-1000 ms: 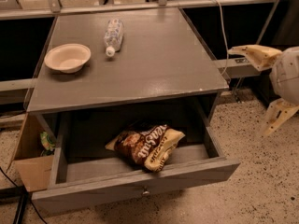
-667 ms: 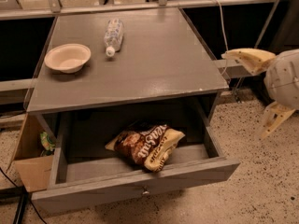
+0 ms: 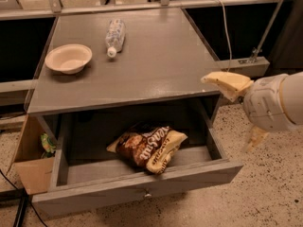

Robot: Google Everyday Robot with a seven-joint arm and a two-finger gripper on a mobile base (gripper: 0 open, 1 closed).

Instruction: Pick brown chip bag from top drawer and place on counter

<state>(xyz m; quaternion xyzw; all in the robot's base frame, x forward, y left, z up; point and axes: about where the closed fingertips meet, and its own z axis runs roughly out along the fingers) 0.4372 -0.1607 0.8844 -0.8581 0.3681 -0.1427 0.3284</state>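
The counter [image 3: 156, 70] and the open top drawer [image 3: 189, 181] sit exactly as they did 1 second ago, and so does the brown chip bag [image 3: 147, 145]. It lies flat in the drawer, lower centre of the frame, leaning toward the front panel. The bowl [image 3: 68, 58] and the bottle [image 3: 115, 36] in the upper left have not moved either.

Only I have moved. My wrist [image 3: 274, 103] has slid in from the right edge of the frame and dropped a little. That puts my gripper [image 3: 228, 112] beside the right corner of the counter, above the drawer's right wall. I judge this is the approach, with the grasp not yet begun.

My 2 fingers are spread wide with nothing between them. The upper finger [image 3: 227, 82] points left toward the counter edge and the lower finger hangs down at the far right. The bag is well apart from me, down and to the left.
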